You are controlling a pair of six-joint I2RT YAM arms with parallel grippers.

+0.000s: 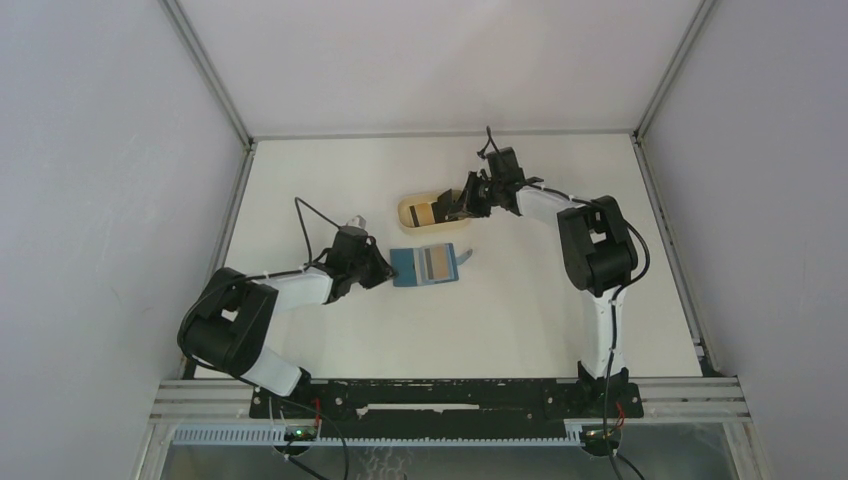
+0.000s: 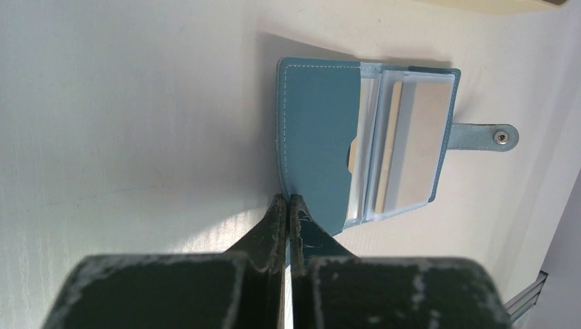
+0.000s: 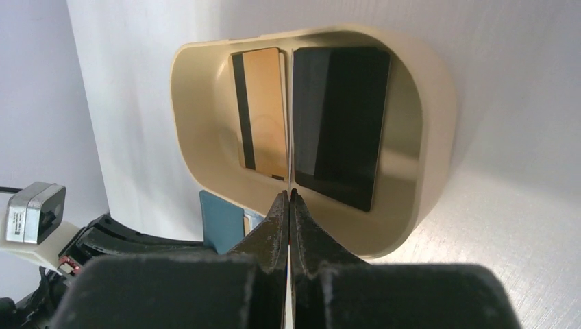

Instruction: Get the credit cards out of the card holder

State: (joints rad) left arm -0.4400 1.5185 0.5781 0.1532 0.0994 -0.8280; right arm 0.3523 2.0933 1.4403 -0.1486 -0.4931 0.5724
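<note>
On the table (image 1: 520, 300), the left gripper (image 2: 286, 200), its fingers pressed together, is touching the left edge of the card holder (image 2: 318, 130). The holder is lying open, a beige card (image 2: 418, 144) showing in its clear sleeve and its snap tab (image 2: 483, 136) sticking out. Just beyond, the right gripper (image 3: 291, 195), fingers also pressed together, is hovering at the tray (image 3: 428, 123) rim. A gold card (image 3: 264, 110) and a black card (image 3: 342, 123) are lying side by side in the tray. Whether the right gripper is pinching anything cannot be told.
</note>
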